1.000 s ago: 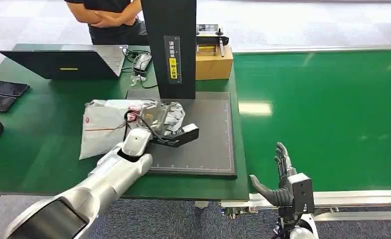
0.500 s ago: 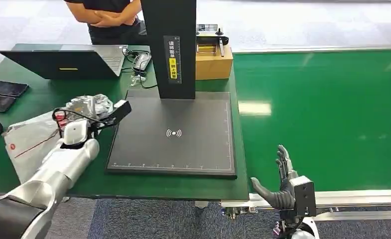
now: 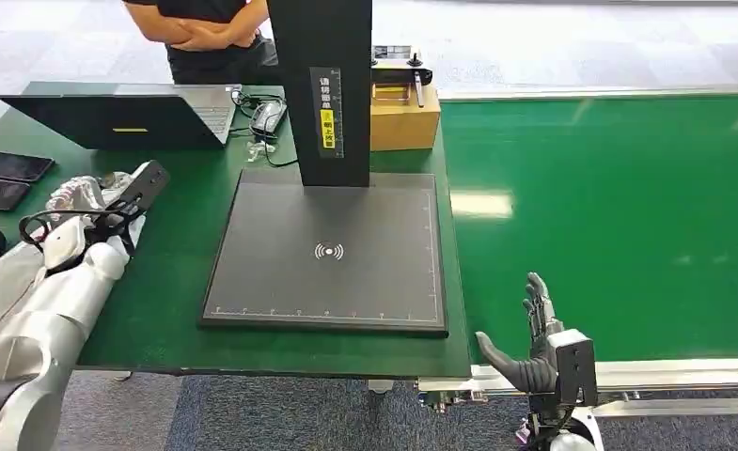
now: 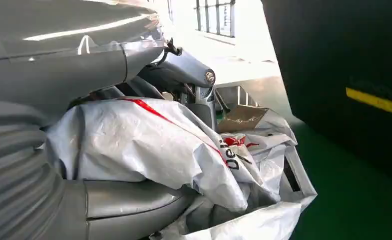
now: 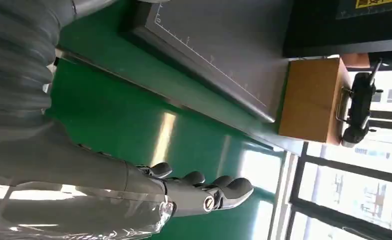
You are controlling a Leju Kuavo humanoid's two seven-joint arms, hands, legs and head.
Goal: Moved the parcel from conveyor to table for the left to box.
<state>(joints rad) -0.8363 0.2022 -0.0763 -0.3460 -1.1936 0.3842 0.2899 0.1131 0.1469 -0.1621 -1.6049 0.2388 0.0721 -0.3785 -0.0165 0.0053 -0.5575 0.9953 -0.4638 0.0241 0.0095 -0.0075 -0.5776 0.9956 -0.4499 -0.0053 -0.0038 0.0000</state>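
Note:
The parcel is a crumpled grey-white plastic mailer with red print. My left hand grips it over the table's left edge, and part of the bag hangs below my forearm. In the left wrist view the parcel bunches between the thick thumb and the fingers. My right hand hovers open at the near edge of the green conveyor, its fingers stretched out straight and holding nothing.
A dark scanning mat with a black post lies mid-table. A laptop, two phones and a cardboard box sit behind. A person stands at the far side with folded arms.
My left arm has swung left, carrying the parcel off the scanning mat to the table's left edge. The right hand has stayed where it was.

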